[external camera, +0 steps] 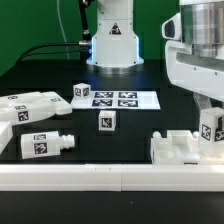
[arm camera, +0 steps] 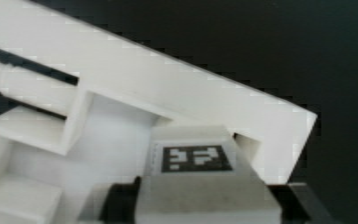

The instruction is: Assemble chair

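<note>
At the exterior view's right, my gripper (external camera: 209, 122) is shut on a small white tagged chair block (external camera: 211, 135). It holds the block right at the top of a white stepped chair piece (external camera: 178, 149) that stands against the front rail. In the wrist view the block (arm camera: 194, 160) sits between my dark fingers (arm camera: 126, 200), its tag facing the camera. The stepped piece (arm camera: 140, 85) and a pegged end (arm camera: 2, 78) lie just beyond it. Whether the block touches the stepped piece I cannot tell.
A long white rail (external camera: 100, 178) runs along the front. The marker board (external camera: 116, 99) lies mid-table. Two tagged cubes (external camera: 107, 121) (external camera: 82, 91), a pegged leg (external camera: 45, 145) and slab pieces (external camera: 28, 108) lie toward the exterior view's left. The robot base (external camera: 112, 40) stands behind.
</note>
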`<state>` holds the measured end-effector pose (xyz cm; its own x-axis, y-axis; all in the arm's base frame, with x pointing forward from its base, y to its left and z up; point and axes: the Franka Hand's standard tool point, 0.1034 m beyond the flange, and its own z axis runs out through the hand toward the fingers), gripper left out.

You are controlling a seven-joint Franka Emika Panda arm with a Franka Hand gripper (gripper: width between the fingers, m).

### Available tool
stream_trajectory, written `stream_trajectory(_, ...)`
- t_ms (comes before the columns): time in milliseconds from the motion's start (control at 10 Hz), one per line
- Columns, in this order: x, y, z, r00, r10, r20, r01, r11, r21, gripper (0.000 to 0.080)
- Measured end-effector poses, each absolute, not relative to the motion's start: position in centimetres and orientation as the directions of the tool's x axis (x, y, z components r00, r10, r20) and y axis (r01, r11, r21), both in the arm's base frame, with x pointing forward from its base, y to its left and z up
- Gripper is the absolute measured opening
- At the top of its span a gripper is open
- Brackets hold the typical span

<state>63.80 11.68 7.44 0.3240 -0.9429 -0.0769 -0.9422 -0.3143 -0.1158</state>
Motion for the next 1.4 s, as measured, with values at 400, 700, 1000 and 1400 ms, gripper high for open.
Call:
stream_trajectory(400, 63.7, 12.2, 7.5, 0.546, -0.836, -0.044, -0.833, -0.538, -0.129, 0.0621)
stream_trajectory(700, 63.9, 12.1, 7.7, 0.866, -0.5, 0.02, -0.493, -0.86, -0.134, 0.0647)
stream_trajectory(1000, 63.4, 12.9, 7.7, 0.98, -0.188, 0.061, -0.181, -0.978, -0.106, 0.0649)
stream_trajectory(1400, 63.5, 12.5, 7.6, 0.992, 0.089, 0.087, 0.096, -0.992, -0.077, 0.0649)
